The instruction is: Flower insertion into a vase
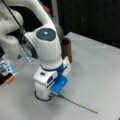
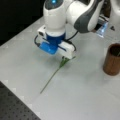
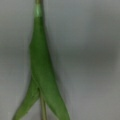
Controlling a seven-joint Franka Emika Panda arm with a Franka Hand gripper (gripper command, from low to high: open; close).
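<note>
Gripper (image 2: 64, 57): low over the grey table (image 2: 82, 95), directly above the leafy end of the flower stem; jaw state cannot be told, fingers hidden under the wrist housing. Flower stem (image 2: 52, 77): thin, green, lying flat on the table in both front views; leaves (image 3: 41, 75) fill the wrist view. Vase (image 2: 112, 60): dark brown cylinder, upright, well apart at a front view's right.

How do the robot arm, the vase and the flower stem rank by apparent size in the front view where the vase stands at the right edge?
1. Robot arm, with its end effector low over the stem's leafy end.
2. Vase and flower stem: unsure. The stem is longer but far thinner; the vase is bulkier.
</note>
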